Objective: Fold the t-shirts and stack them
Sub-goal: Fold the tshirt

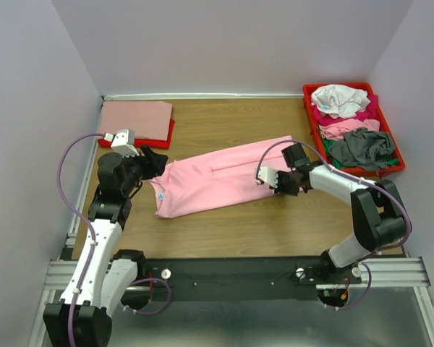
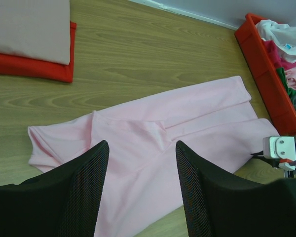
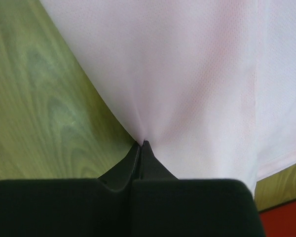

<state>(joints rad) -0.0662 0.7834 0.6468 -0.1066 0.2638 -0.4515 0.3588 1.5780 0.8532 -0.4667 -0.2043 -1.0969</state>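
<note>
A light pink t-shirt (image 1: 217,181) lies folded lengthwise as a long strip slanting across the middle of the table. My right gripper (image 1: 278,186) is at the strip's near right edge, shut on a pinch of the pink cloth (image 3: 187,74); in the right wrist view its tips (image 3: 142,143) meet at the hem with the fabric puckered there. My left gripper (image 1: 155,160) hovers open over the shirt's left end, and pink cloth (image 2: 187,123) shows between its fingers (image 2: 142,145), which hold nothing. A folded salmon t-shirt (image 1: 135,119) rests at the back left.
The salmon shirt sits on a folded red t-shirt. A red tray (image 1: 307,108) at the back right holds crumpled white (image 1: 340,100), magenta, pink and grey (image 1: 362,147) shirts. Grey walls enclose the table on three sides.
</note>
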